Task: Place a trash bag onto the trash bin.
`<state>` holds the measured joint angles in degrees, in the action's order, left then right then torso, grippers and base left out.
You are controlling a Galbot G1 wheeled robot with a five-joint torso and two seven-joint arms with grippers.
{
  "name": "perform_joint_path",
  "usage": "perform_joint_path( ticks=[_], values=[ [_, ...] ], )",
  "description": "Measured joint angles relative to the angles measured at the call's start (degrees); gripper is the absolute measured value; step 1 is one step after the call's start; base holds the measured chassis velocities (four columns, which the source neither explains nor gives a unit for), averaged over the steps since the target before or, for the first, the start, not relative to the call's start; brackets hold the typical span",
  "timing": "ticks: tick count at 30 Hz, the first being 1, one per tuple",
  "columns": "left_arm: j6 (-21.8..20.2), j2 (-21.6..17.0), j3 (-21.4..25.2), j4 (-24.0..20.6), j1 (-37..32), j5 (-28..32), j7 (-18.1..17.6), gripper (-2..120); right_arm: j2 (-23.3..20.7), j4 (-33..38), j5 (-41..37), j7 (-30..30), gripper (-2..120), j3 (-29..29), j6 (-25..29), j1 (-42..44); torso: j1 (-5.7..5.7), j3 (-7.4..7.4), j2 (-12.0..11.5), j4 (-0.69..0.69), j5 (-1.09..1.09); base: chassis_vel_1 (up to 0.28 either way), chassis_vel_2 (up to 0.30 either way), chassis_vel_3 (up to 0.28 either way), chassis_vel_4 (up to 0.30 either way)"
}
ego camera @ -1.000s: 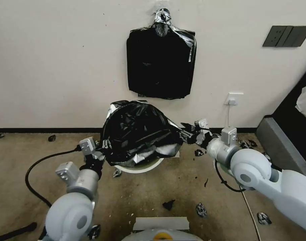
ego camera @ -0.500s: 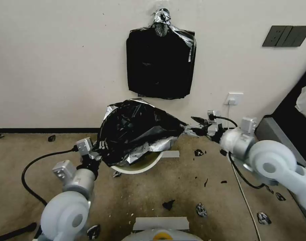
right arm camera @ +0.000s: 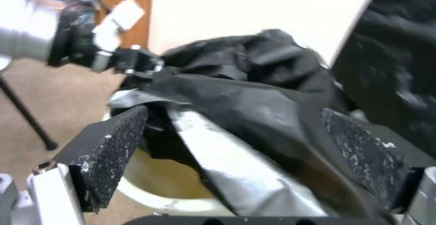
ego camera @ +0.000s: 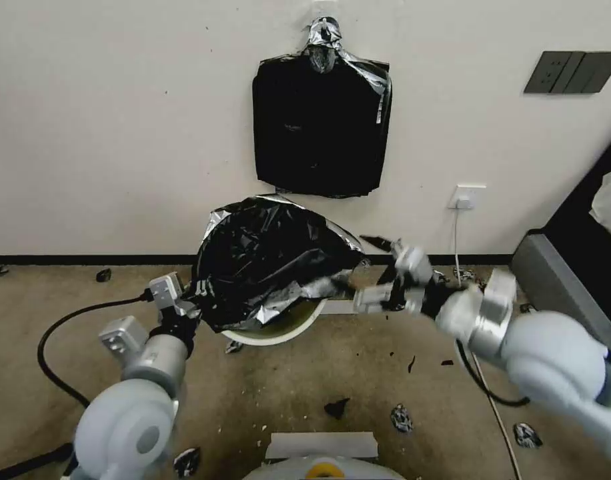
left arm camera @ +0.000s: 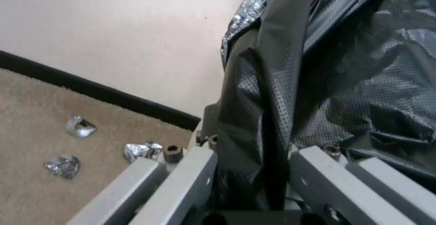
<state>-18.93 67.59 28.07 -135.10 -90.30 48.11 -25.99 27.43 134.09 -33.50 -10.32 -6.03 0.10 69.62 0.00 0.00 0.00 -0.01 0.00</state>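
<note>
The glossy black trash bag (ego camera: 265,260) lies puffed up over the cream-white trash bin (ego camera: 279,331), covering most of its mouth; the near rim shows. My left gripper (ego camera: 192,301) is at the bag's left edge and is shut on the trash bag (left arm camera: 254,133), which runs between its grey fingers (left arm camera: 190,180). My right gripper (ego camera: 367,272) hangs open just right of the bag's right corner. In the right wrist view its black pads (right arm camera: 113,139) stand wide apart, with the trash bag (right arm camera: 254,109) and the bin's rim (right arm camera: 150,197) seen beyond them.
A flat bundle of black bags (ego camera: 321,120) hangs on the wall behind. Torn black scraps (ego camera: 337,407) litter the carpet. A black cable (ego camera: 59,333) loops at the left. A grey and black piece of furniture (ego camera: 559,287) stands at the right, by a wall socket (ego camera: 467,197).
My right gripper has let go of the bag's stretched right corner and now stands open, turned and nearer the bin. The corner has slackened back. The left gripper keeps its hold.
</note>
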Motion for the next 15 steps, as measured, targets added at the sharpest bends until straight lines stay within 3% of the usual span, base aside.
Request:
perform_joint_path(
  ticks=[6, 13, 15],
  values=[
    [-0.71, 0.19, -0.05, -0.78, -0.32, 0.69, -0.57, 3, -0.18, -0.79, 6.88, -2.40, 91, 3.22, 1.37, -2.05, 0.00, 0.00, 0.00, 0.01, 0.00, 0.000, 0.000, 0.000, 0.000],
    [-1.73, 0.66, -0.82, -1.91, -0.83, 1.32, -1.13, 3, 0.73, -2.54, 12.75, -1.72, 68, 6.47, 1.77, -5.13, 0.00, 0.00, 0.00, 0.01, 0.00, 0.000, 0.000, 0.000, 0.000],
    [-2.01, 0.92, -1.31, -2.22, -1.02, 1.36, -1.13, 3, 0.82, -3.21, 15.07, -1.18, 56, 6.65, 2.33, -5.31, 0.00, 0.00, 0.00, 0.01, 0.00, 0.000, 0.000, 0.000, 0.000]
  ],
)
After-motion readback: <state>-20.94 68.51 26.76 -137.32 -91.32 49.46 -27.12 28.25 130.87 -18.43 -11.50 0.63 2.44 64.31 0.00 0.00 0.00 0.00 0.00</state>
